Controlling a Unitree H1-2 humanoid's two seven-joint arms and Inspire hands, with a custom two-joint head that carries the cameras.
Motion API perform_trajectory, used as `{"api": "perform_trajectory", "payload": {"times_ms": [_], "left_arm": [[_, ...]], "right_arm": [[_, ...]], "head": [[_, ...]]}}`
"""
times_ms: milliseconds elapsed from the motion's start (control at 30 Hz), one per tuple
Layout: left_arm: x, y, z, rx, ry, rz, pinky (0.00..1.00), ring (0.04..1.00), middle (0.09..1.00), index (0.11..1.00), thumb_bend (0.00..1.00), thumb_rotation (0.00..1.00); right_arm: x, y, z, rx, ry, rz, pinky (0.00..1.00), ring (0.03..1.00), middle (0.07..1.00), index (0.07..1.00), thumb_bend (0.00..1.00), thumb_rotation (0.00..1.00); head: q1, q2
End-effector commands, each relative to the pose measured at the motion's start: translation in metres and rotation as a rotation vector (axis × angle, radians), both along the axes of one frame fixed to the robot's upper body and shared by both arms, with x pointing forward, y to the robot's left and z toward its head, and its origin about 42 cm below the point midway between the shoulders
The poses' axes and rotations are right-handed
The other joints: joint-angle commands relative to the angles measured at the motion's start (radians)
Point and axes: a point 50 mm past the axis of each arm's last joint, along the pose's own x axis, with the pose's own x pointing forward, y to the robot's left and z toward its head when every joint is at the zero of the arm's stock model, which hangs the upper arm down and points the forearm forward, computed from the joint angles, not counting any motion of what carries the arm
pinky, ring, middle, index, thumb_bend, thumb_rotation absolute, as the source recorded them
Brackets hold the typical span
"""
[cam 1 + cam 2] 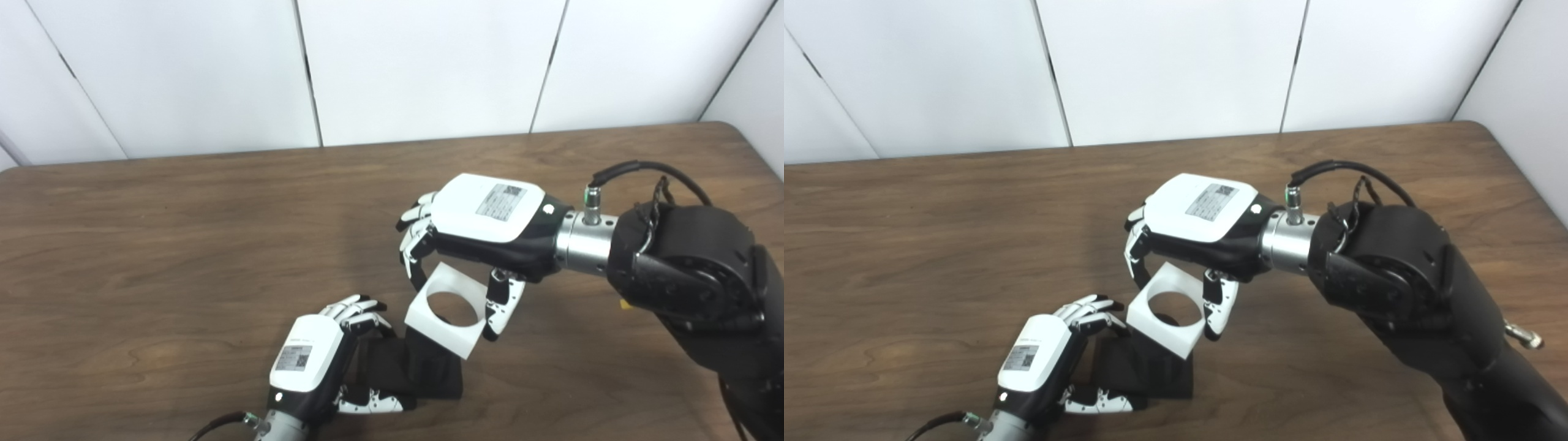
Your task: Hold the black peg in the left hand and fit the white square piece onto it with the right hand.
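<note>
Wooden table (184, 245): right hand (484, 226) pinches the stiff, light white square piece (444, 309) by its edges; left hand (318, 361) grips the black peg (422, 367).

The left hand (315, 361) grips with curled fingers low and near, while the right hand (484, 223), palm down, pinches just above-right of it.

Both head cameras look steeply down at the table (184, 202) from close above, facing the white wall (1164, 67); side by side, they share nearly the whole scene.
</note>
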Motion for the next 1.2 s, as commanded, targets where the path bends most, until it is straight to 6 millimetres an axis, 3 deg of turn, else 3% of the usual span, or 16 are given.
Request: {"api": "perform_trajectory", "payload": {"times_ms": [0, 467, 1167], "left_arm": [[-0.003, -0.001, -0.007, 0.022, 0.050, -0.007, 0.79, 0.859, 0.800, 0.489, 0.51, 0.05], [-0.004, -0.003, -0.005, 0.028, 0.054, -0.003, 0.78, 0.865, 0.807, 0.489, 0.51, 0.05], [-0.005, -0.007, -0.003, 0.008, 0.055, -0.011, 0.77, 0.860, 0.804, 0.488, 0.51, 0.05]], "right_arm": [[-0.006, 0.002, 0.011, 0.022, -0.049, 0.016, 0.89, 0.881, 0.746, 0.480, 0.53, 0.13], [-0.011, 0.007, -0.007, 0.025, -0.009, 0.021, 0.93, 0.910, 0.764, 0.482, 0.52, 0.13], [-0.013, 0.025, -0.022, 0.000, -0.112, 0.068, 0.96, 0.903, 0.756, 0.482, 0.52, 0.13]], "head": [[0.001, 0.002], [0.008, 0.011], [0.018, 0.020]]}}
